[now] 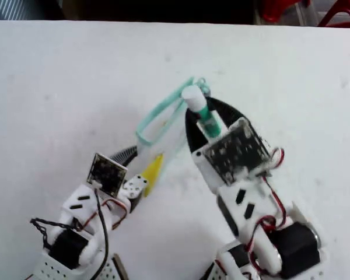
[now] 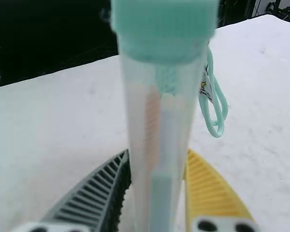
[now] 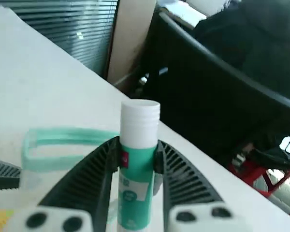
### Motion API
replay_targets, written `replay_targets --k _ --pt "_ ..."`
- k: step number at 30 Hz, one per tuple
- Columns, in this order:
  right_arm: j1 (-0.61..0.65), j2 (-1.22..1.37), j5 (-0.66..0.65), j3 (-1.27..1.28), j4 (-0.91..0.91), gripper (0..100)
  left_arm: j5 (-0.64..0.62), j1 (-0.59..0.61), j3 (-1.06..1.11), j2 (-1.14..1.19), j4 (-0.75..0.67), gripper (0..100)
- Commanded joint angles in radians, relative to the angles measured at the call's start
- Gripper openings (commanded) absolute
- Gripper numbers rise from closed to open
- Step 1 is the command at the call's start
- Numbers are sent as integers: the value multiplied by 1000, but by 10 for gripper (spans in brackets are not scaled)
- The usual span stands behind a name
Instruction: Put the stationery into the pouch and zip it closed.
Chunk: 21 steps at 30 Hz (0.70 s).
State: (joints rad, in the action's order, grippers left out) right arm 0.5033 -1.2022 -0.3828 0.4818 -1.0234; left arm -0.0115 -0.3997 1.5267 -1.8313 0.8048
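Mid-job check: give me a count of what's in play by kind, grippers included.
Pouch: 1, in the left gripper
Glue stick: 1, in the right gripper
Grippers: 2
Total: 4
What is inside the pouch is too blurred to count.

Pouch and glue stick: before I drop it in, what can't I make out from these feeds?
- Contents of the pouch: left wrist view, blurred so close to the lens; pinkish and pale shapes, not identifiable.
- Lower end of the glue stick: cut off by the right wrist view's edge; in the high view, covered by the camera board.
- Zip pull: too small in the high view to pick out.
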Motion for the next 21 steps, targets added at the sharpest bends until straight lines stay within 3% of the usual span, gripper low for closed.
replay_targets --k 1,11,21 --pt "59 -5 37 -11 30 17 8 -7 -9 8 -18 177" --pt "130 -5 117 -12 136 17 8 -7 -9 8 -18 177" --pt "159 -4 115 -9 143 17 8 -8 -9 8 -18 177"
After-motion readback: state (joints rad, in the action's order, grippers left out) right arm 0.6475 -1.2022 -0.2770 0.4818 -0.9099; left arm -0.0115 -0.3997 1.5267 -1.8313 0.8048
